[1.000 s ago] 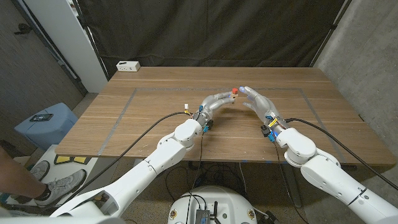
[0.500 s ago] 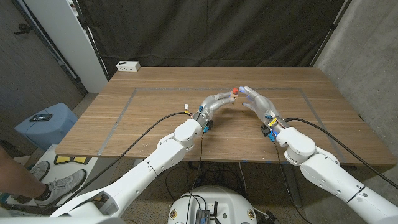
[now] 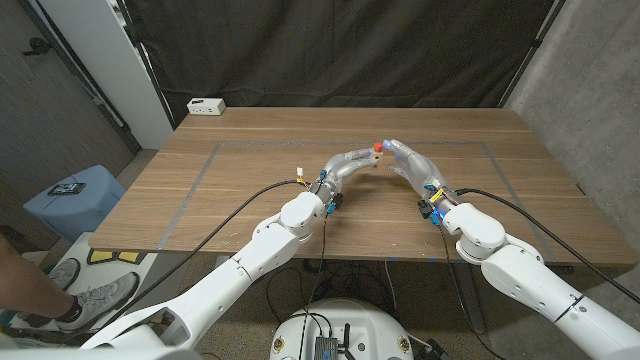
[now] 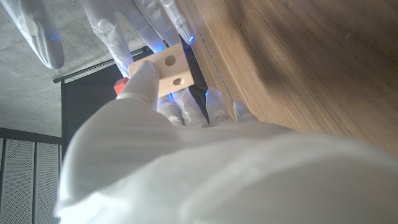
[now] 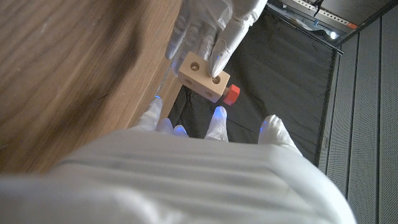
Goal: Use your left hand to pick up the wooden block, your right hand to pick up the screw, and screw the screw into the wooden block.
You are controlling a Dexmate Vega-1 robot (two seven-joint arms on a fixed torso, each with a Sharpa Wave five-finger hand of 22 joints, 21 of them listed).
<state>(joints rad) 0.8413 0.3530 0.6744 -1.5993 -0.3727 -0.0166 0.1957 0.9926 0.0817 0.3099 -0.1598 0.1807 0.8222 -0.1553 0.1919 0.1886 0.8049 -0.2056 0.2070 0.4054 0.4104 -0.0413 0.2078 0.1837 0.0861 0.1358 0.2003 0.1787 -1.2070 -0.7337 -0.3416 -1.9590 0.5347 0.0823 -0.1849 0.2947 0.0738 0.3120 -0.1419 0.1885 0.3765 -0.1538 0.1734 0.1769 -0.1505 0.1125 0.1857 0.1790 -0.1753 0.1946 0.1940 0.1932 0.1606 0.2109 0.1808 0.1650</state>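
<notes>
I see my left hand over the mid of the table, holding the wood block up in the air w/ its fingers. The block shows two holes. The red screw sits right at the block's side, touching it. My right hand is just beside the block, fingertips near the screw; can't tell if it grips it.
</notes>
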